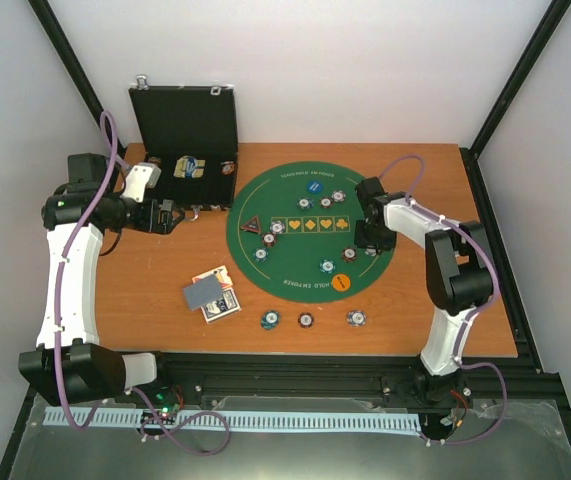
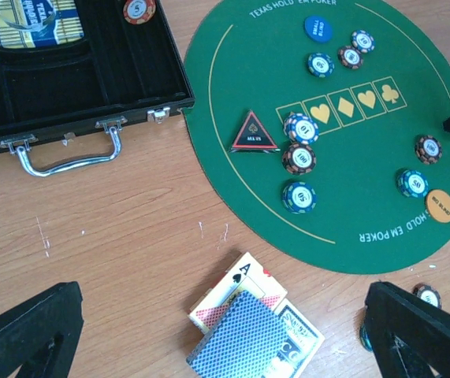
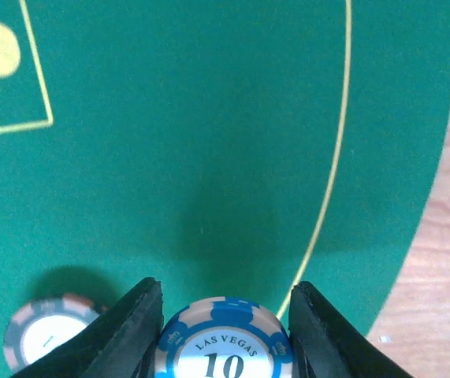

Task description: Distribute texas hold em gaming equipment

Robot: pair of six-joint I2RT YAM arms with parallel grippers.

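Right gripper (image 3: 225, 303): grips a blue-and-white poker chip (image 3: 223, 346) by its rim between its fingers above the green mat (image 3: 193, 142), with a second chip (image 3: 47, 335) just outside one finger; may let it roll or land on that neighbour if released tilted

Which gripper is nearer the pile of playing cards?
Left. The left gripper hangs open just past the playing cards, toward the black case; the right gripper, shut on a blue chip, is over the green mat's right side.
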